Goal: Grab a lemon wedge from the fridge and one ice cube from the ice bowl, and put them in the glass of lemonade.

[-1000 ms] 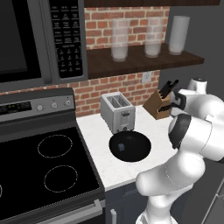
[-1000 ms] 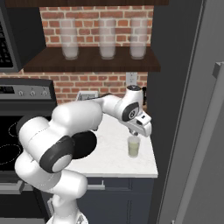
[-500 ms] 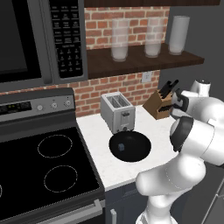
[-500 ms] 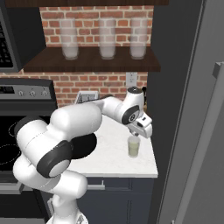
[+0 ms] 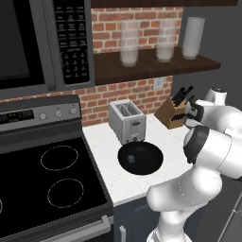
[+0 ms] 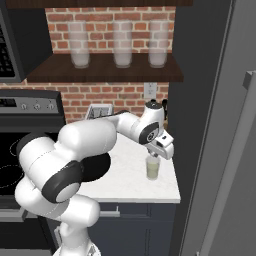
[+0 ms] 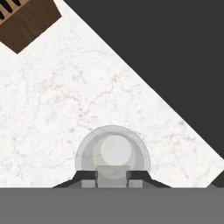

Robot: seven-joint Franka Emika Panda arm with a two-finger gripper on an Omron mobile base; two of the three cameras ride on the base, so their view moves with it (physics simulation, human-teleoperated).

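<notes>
On the marble worktop (image 6: 125,175), the fingers (image 7: 112,175) have crept directly over the glass of lemonade (image 6: 153,168), clamped on a pale cube (image 7: 111,174) at six o'clock, likely ready to drop.

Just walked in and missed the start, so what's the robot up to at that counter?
The white arm holds its gripper right above the small clear glass of pale lemonade near the white counter's right edge. In the hand view a small pale chunk sits pinched between the shut fingertips over the glass. The wide black bowl by the silver toaster holds one tiny cube.
</notes>
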